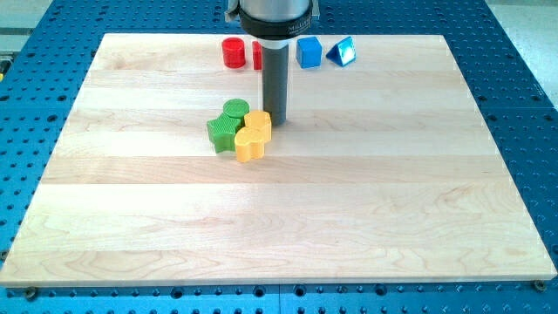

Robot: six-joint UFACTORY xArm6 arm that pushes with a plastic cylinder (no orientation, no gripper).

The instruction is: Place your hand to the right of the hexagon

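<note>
The yellow hexagon [259,122] sits near the board's upper middle, touching a yellow heart-like block [250,144] below it. A green cylinder [234,110] and a green star [222,133] press against them on the left. My tip [276,119] stands on the board just right of the yellow hexagon, touching or nearly touching its right edge. The rod rises straight up from there to the arm at the view's top.
A red cylinder [233,52], a red block [257,55] partly hidden behind the rod, a blue cube-like block [309,51] and a blue triangle [341,52] line the board's top edge. The wooden board [349,201] lies on a blue perforated table.
</note>
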